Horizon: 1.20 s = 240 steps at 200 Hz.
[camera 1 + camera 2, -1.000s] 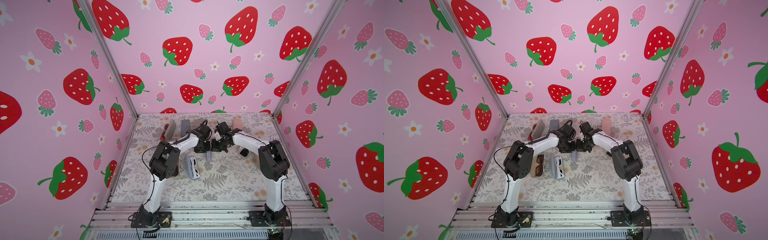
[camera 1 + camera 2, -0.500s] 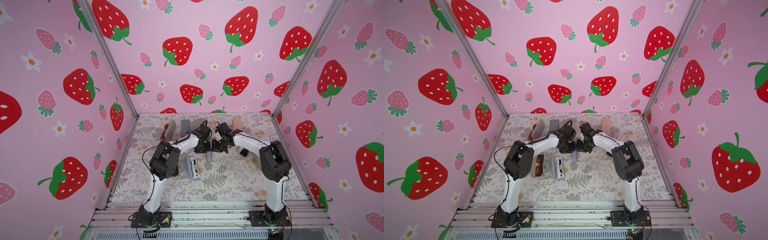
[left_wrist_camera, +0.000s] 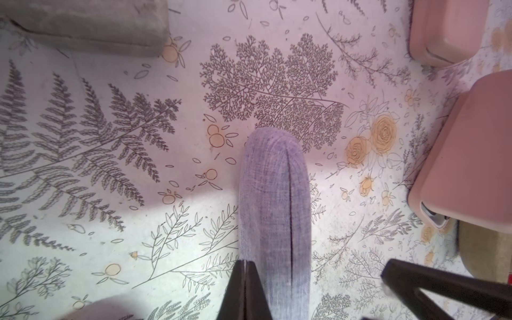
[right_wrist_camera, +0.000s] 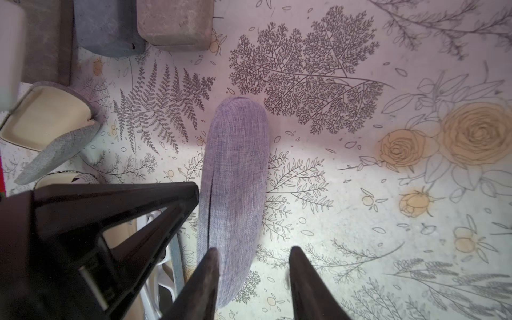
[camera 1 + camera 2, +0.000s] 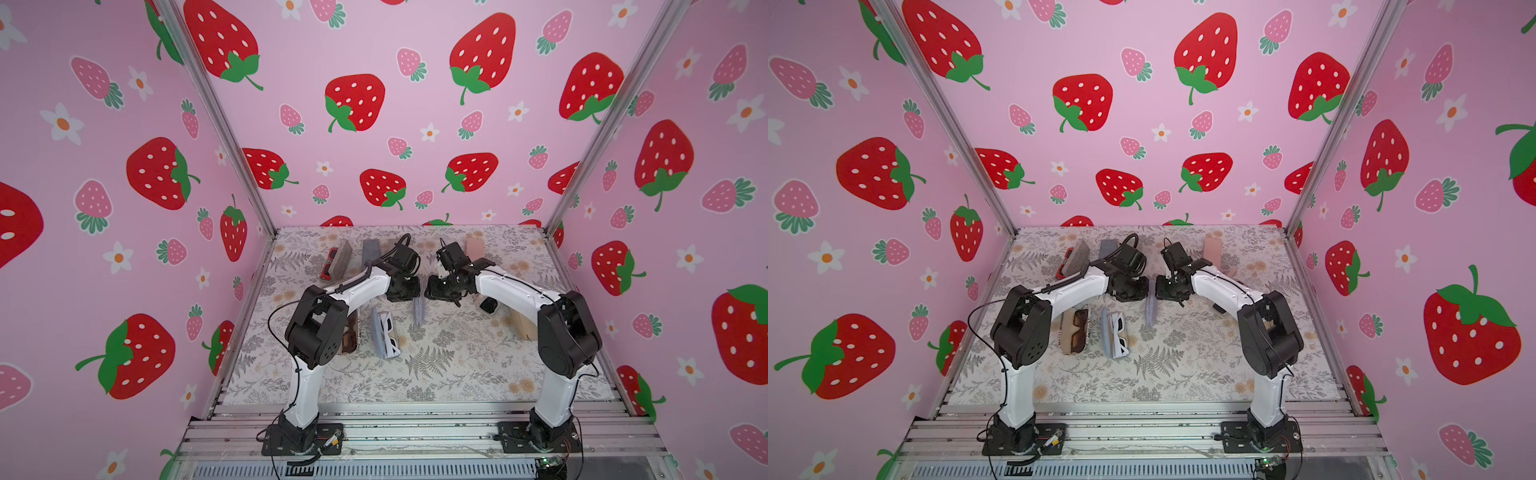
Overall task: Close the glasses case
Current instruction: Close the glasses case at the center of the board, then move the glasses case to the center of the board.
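White sunglasses [image 5: 388, 334] nearest, in open case, 7 o'clock of lilac glasses case [image 5: 419, 311]. Lilac case at centre of floral mat [image 5: 457, 365], seam shut. Left gripper [image 3: 245, 266] clenched, just beside case. Right gripper [image 4: 253, 249] released, fingers astride case end. Pink case [image 5: 474, 249] farthest, 1 o'clock.

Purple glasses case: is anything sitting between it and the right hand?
Nothing visible. The right hand stands open right at the purple glasses case, with one finger over its near end and the other beside it. The left hand, shut, sits along the case's opposite side, not between them.
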{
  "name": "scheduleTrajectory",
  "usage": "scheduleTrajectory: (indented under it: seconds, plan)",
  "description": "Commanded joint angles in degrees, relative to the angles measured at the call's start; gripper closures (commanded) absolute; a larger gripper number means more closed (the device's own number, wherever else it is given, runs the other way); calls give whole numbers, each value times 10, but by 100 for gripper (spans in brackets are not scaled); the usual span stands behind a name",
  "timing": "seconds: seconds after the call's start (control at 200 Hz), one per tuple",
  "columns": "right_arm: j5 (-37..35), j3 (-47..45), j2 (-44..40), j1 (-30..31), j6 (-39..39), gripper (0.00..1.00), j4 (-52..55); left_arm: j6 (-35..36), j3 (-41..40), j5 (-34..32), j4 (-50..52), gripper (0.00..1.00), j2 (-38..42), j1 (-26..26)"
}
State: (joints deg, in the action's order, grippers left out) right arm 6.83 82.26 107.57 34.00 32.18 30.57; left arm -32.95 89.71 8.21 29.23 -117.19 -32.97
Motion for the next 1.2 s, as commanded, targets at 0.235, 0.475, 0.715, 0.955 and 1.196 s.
scheduleTrajectory:
  seconds: [0.235, 0.475, 0.715, 0.955, 1.196]
  plan:
    - [-48, 45, 27, 50, 9, 36, 53, -10, -72, 0, -14, 97, 102, 24]
    - [-63, 91, 83, 66, 18, 33, 81, -4, -125, -35, -2, 36, 210, 45]
    - [-91, 134, 133, 67, 11, 38, 108, -5, -176, -53, 10, 26, 316, 69]
    - [-140, 165, 158, 64, 1, 63, 124, 1, -194, -66, 33, 24, 379, 87]
    - [-183, 210, 184, 29, -19, 71, 137, 2, -211, -66, 43, 24, 391, 99]
